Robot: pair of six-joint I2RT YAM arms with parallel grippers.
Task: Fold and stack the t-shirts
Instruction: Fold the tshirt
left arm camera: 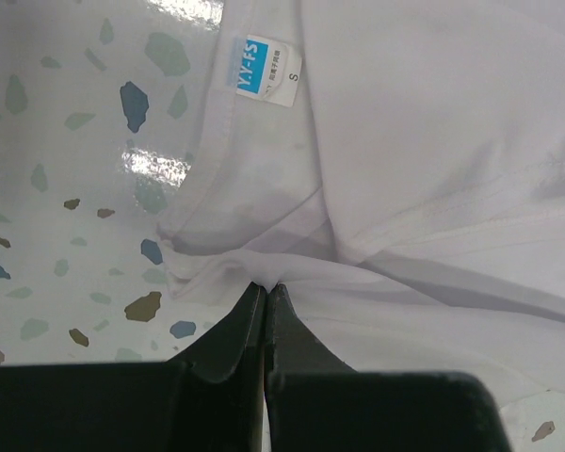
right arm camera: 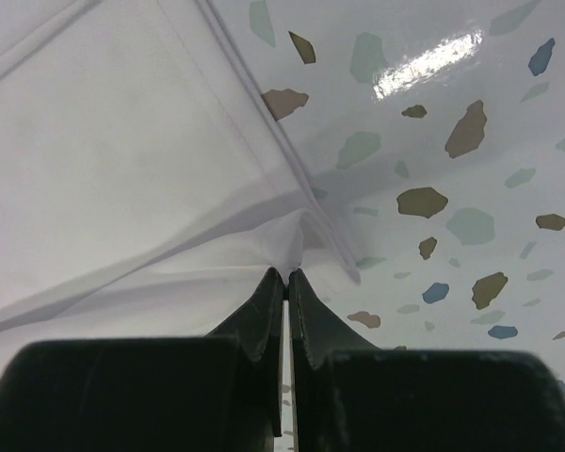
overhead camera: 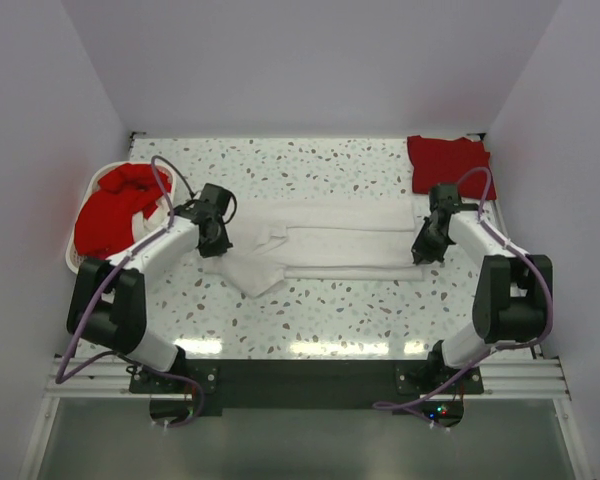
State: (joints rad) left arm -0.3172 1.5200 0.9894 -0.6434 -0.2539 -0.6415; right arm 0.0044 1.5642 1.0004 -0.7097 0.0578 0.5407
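Note:
A white t-shirt (overhead camera: 330,245) lies spread across the middle of the speckled table, folded lengthwise, one sleeve sticking out toward the near left. My left gripper (overhead camera: 213,238) is shut on a pinch of its cloth at the collar end (left arm camera: 266,282), just below the blue neck label (left arm camera: 262,83). At the hem end, my right gripper (overhead camera: 425,250) is shut on a pinch of the white cloth (right arm camera: 287,271) beside the hem seam. A folded red t-shirt (overhead camera: 447,163) rests at the far right corner. More red t-shirts (overhead camera: 115,207) are heaped in the basket on the left.
A white oval basket (overhead camera: 73,258) sits at the table's left edge, behind the left arm. White walls close in the table on three sides. The arms' bases and a black rail run along the near edge.

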